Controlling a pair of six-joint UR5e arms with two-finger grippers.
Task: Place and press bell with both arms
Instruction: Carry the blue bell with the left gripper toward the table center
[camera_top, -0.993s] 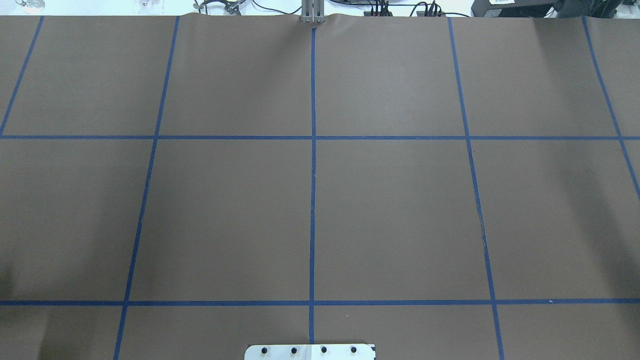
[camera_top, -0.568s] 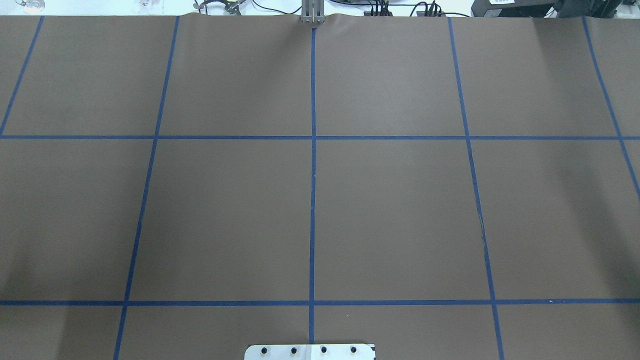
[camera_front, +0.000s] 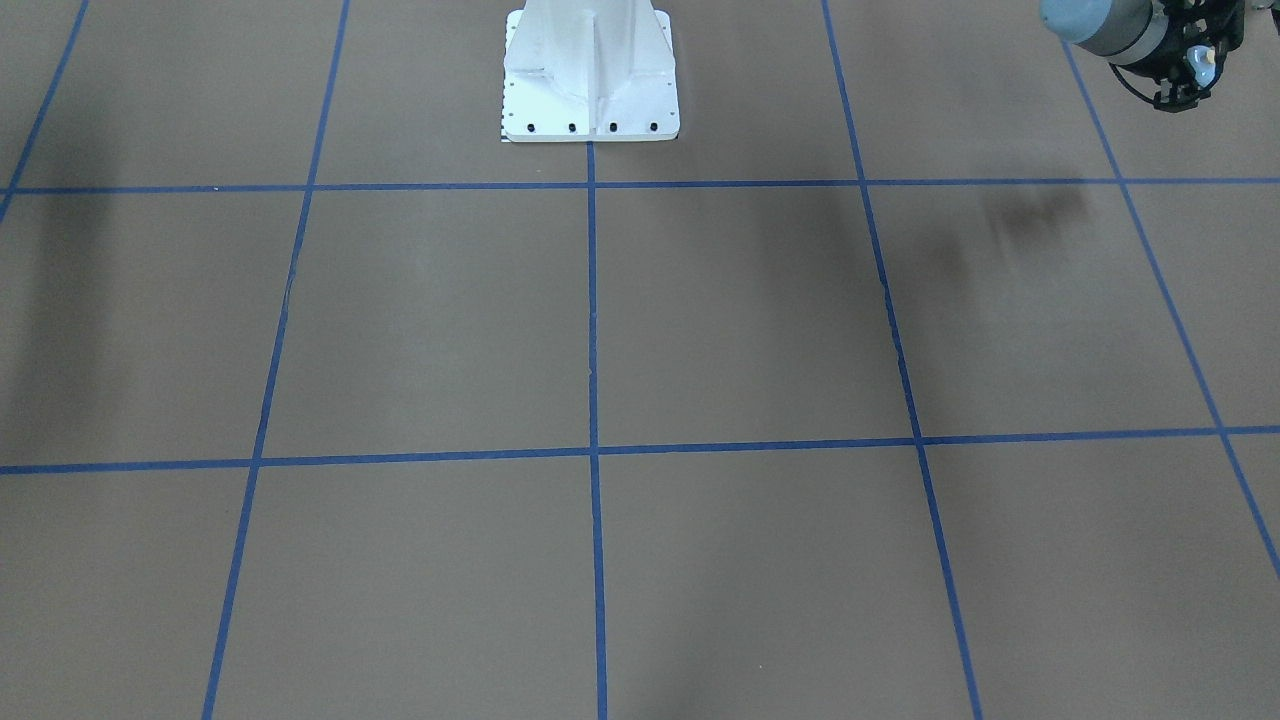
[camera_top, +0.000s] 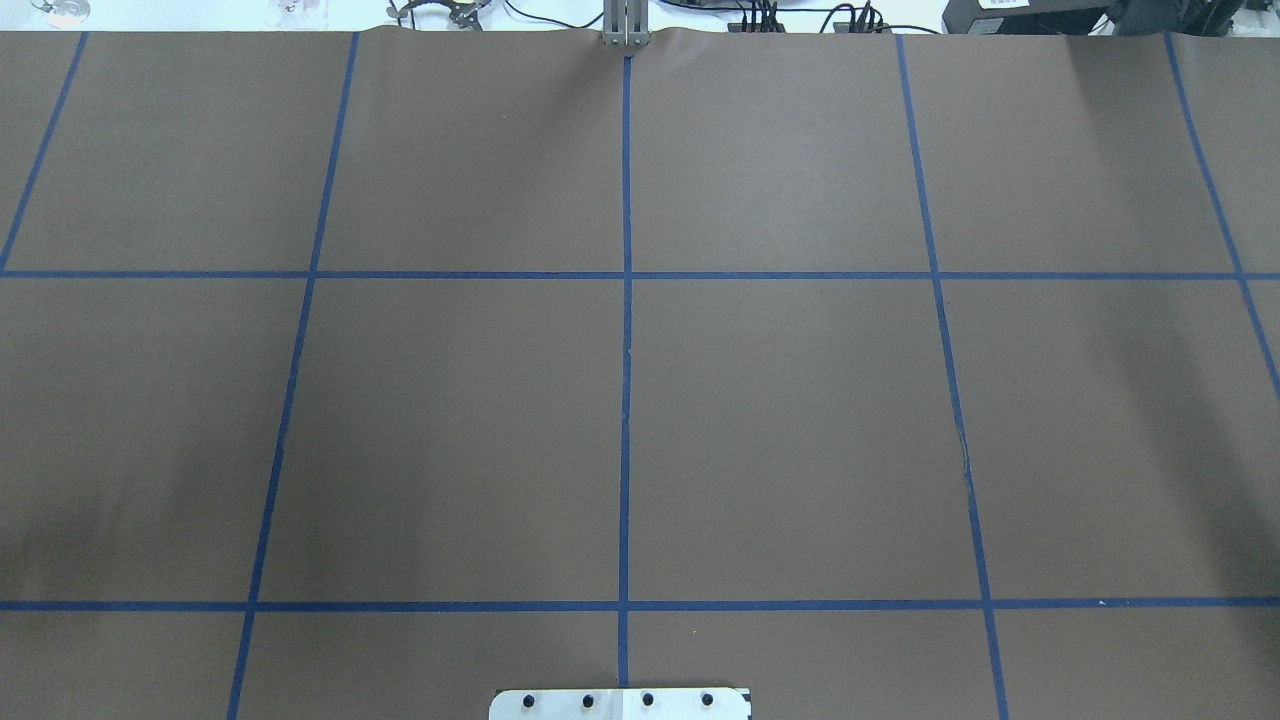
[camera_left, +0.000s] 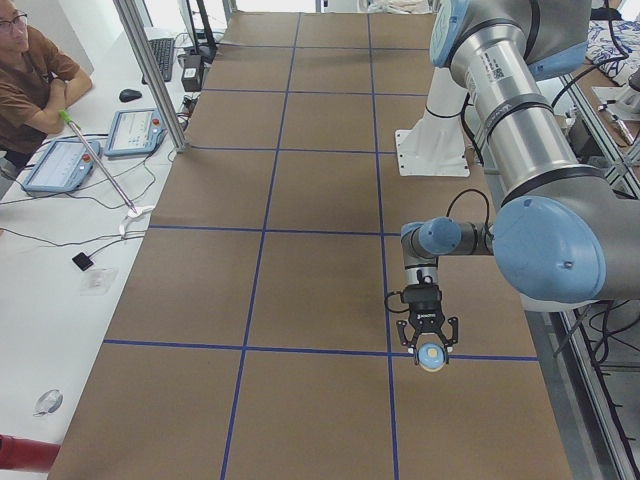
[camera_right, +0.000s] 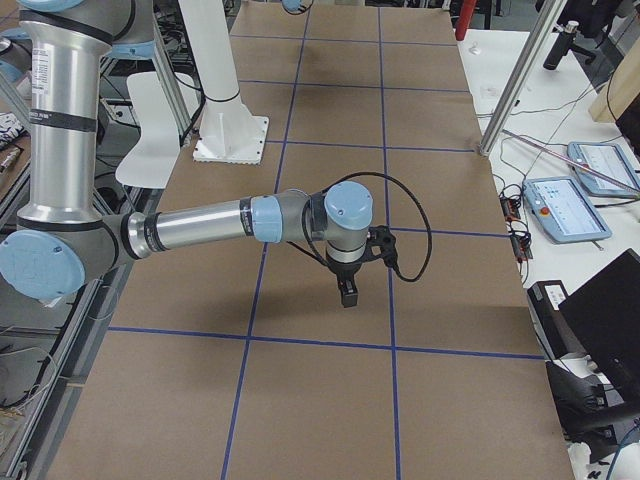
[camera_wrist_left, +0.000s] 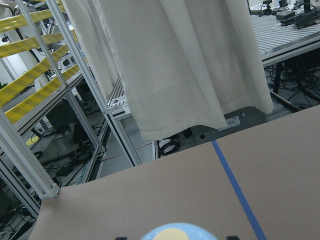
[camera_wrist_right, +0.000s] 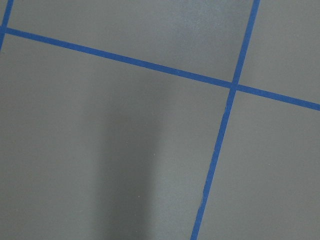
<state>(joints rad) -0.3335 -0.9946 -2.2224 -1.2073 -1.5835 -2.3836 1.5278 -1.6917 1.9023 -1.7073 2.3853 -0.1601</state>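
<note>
The bell (camera_left: 432, 356), with a light blue dome and a cream button, is held in my left gripper (camera_left: 431, 345), which is shut on it and hangs above the brown table. The gripper also shows at the top right of the front-facing view (camera_front: 1185, 62). In the left wrist view the bell's top (camera_wrist_left: 175, 233) peeks in at the bottom edge. My right gripper (camera_right: 347, 297) points down over the right side of the table and holds nothing that I can see. I cannot tell whether it is open or shut. Neither arm shows in the overhead view.
The brown table cover (camera_top: 800, 420) carries a blue tape grid. The white pedestal (camera_front: 590, 70) stands at the robot's edge. A seated operator (camera_left: 30, 80), tablets (camera_left: 140, 130) and an aluminium post (camera_left: 150, 70) are along the far side.
No arm or object shows in the overhead frames. Only a faint shadow at the lower left has faded slightly.
</note>
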